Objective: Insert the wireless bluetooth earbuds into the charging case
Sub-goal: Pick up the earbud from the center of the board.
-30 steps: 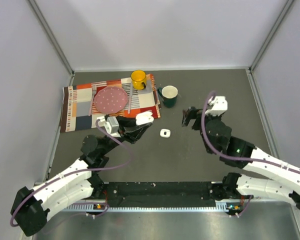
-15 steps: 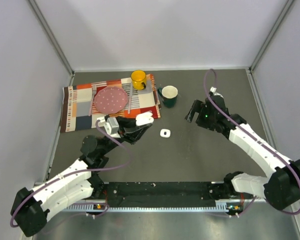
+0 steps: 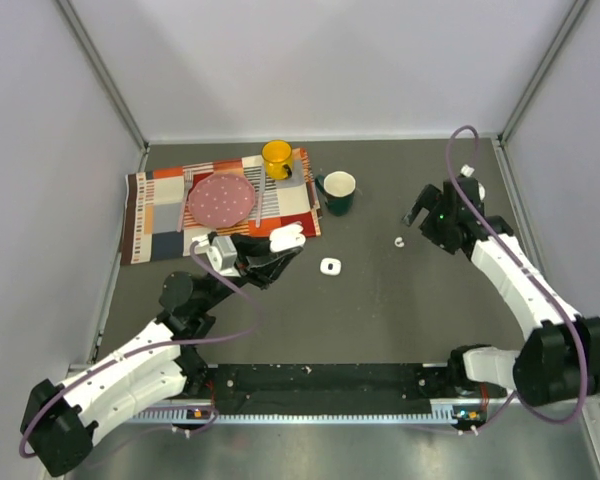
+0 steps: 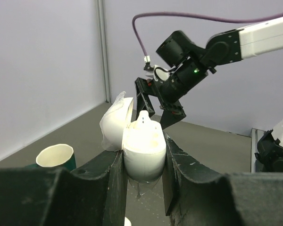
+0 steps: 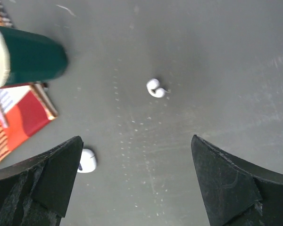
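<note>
My left gripper is shut on the white charging case and holds it above the table with its lid open. In the left wrist view the case sits upright between the fingers, lid tipped left, with a small white bump on top. One tiny white earbud lies on the grey table just left of my open, empty right gripper. It shows ahead of the open jaws in the right wrist view. A second small white piece with a dark spot lies right of the case.
A dark green mug with a white rim stands behind the case, also in the right wrist view. A patterned placemat at the back left carries a pink plate and a yellow mug. Grey walls enclose the table.
My right arm has swung down and to the right, away from the table's middle. The tiny earbud now shows on the table where the gripper had been. The left arm has held still.
</note>
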`<state>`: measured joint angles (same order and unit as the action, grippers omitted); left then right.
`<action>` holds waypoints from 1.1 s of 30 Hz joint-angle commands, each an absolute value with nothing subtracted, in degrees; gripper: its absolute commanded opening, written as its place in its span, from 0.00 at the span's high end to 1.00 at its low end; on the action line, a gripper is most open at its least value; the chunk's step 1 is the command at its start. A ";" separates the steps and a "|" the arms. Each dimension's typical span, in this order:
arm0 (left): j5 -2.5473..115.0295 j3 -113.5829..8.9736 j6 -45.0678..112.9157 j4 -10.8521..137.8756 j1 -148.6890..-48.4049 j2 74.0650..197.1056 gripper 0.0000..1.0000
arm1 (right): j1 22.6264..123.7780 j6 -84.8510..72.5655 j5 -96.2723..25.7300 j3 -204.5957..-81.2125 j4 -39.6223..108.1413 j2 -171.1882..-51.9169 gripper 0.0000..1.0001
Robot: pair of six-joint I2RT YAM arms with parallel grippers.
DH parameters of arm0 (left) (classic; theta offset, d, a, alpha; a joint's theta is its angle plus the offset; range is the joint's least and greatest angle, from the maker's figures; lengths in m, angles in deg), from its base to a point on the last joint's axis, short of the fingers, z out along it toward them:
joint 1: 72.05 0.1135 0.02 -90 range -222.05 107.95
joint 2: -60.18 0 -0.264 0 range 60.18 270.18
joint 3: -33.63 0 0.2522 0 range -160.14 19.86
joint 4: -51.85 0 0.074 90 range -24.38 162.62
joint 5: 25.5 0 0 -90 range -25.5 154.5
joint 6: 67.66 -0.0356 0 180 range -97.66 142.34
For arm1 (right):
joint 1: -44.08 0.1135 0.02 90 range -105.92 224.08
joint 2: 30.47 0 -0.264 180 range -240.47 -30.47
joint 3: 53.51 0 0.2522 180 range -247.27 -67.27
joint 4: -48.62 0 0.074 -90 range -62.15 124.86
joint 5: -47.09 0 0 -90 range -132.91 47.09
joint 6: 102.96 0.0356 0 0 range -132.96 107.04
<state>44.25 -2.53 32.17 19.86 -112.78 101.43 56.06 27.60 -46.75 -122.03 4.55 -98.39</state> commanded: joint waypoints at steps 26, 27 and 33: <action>46.66 -2.99 31.57 19.03 -112.65 100.08 1.00 | 65.78 7.88 -56.09 -131.69 7.61 -122.75 0.60; 46.75 -2.99 31.57 19.03 -112.65 100.08 1.00 | 66.39 6.92 -56.10 -131.95 7.87 -123.28 0.60; 47.10 -2.99 31.22 19.21 -112.65 99.91 1.00 | 67.37 5.76 -56.97 -134.15 8.05 -126.80 0.62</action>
